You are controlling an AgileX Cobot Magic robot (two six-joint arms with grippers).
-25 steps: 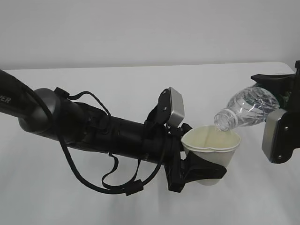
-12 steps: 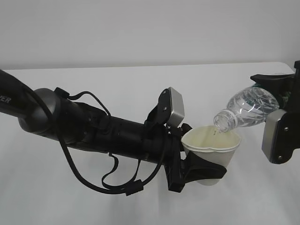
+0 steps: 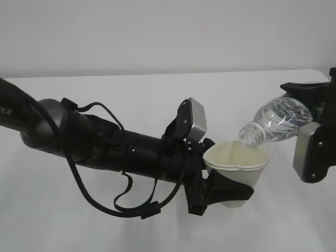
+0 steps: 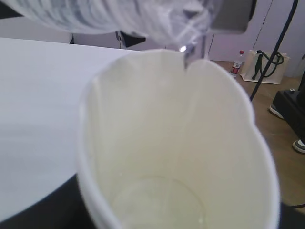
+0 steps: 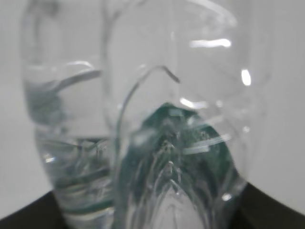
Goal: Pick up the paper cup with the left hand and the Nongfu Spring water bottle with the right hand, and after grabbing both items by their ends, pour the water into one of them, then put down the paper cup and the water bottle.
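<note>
My left gripper (image 3: 223, 189) is shut on the paper cup (image 3: 237, 168), gripping its lower part and holding it upright above the table; the rim is squashed out of round. My right gripper (image 3: 315, 107) is shut on the base end of the Nongfu Spring water bottle (image 3: 275, 122), which is tipped with its open neck over the cup's far rim. The left wrist view looks down into the paper cup (image 4: 176, 143), where a shallow pool of water (image 4: 162, 205) lies at the bottom, and the bottle (image 4: 119, 16) crosses the top. The right wrist view is filled by the bottle (image 5: 157, 143).
The white table (image 3: 131, 100) spreads under both arms. The left arm (image 3: 105, 147) with its loose black cables lies low across the left half. Beyond the table edge the left wrist view shows a wooden floor with a bag (image 4: 267, 67) and another bottle (image 4: 237, 62).
</note>
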